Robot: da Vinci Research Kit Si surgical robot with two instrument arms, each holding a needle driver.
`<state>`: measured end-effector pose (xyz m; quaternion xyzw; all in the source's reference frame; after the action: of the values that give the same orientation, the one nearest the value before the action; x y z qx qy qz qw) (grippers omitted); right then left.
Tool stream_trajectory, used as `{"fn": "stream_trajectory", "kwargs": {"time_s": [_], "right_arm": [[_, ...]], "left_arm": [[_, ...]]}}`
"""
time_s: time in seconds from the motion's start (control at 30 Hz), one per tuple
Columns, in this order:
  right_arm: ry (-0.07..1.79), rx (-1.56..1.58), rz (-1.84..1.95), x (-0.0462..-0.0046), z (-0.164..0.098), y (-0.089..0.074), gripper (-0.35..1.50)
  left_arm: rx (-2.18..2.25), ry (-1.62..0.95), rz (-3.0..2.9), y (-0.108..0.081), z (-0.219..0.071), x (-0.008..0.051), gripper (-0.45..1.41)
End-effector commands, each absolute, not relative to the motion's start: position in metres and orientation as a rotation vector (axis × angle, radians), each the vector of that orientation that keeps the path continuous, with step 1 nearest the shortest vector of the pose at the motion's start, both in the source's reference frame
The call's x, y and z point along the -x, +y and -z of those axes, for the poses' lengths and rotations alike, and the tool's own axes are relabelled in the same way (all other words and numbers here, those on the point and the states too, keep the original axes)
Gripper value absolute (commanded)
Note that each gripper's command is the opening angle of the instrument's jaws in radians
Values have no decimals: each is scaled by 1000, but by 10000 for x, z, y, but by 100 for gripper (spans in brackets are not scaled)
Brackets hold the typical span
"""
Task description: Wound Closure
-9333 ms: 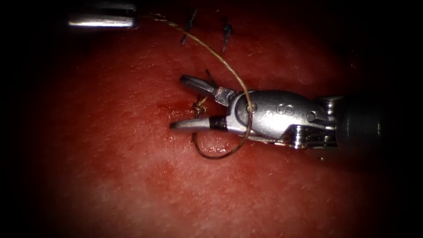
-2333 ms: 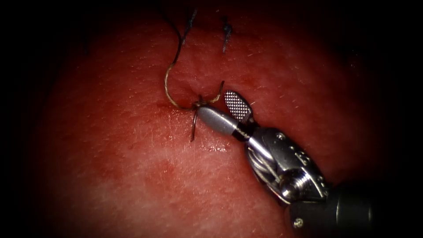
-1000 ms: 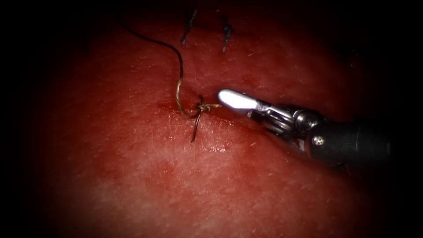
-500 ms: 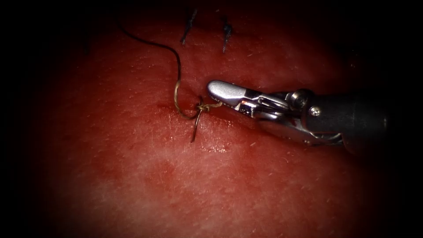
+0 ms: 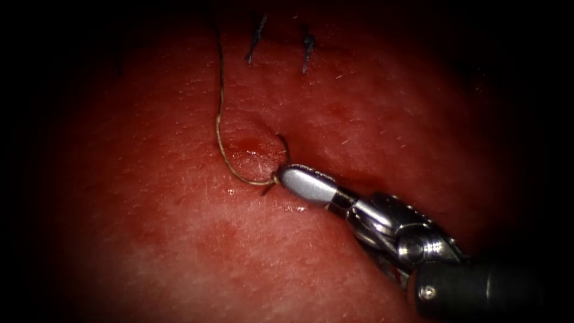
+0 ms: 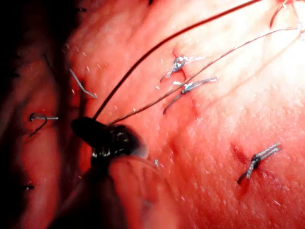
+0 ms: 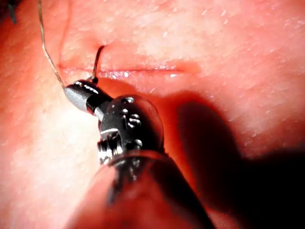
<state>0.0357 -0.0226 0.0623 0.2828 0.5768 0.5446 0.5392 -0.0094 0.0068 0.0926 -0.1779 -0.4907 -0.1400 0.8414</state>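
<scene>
We see the right hand closed on the thread at the knot, right at its tip, with a short tail curling just above it. From the tip the thread sweeps away across the tissue to the left hand, whose dark tip meets two strands; we cannot tell how that hand stands. We find no needle in the tissue. Beyond the right hand lie two dark finished stitches. We judge this stitch tied, its thread uncut and part of the cut left.
</scene>
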Motion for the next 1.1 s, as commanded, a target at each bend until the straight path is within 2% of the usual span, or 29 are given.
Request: {"fn": "stream_trajectory", "kwargs": {"time_s": [0.03,0.4,1.0,1.03,1.07,1.1], "right_arm": [[1375,-655,-1269,-366,-622,-240,-35],[1416,-486,-1098,-369,-634,-262,-35],[1454,-421,-1071,-372,-645,-260,-35],[1494,-372,-1061,-371,-641,-246,59],[1508,-362,-1070,-370,-638,-240,108],[1524,-346,-1075,-369,-635,-235,121]], "left_arm": [[405,-1026,288,71,-931,103,-45],[585,-956,357,152,-905,93,-45],[599,-967,361,168,-905,72,-45],[579,-984,353,157,-902,75,-45],[569,-996,349,150,-899,77,-45],[562,-998,345,144,-896,78,-45]]}}
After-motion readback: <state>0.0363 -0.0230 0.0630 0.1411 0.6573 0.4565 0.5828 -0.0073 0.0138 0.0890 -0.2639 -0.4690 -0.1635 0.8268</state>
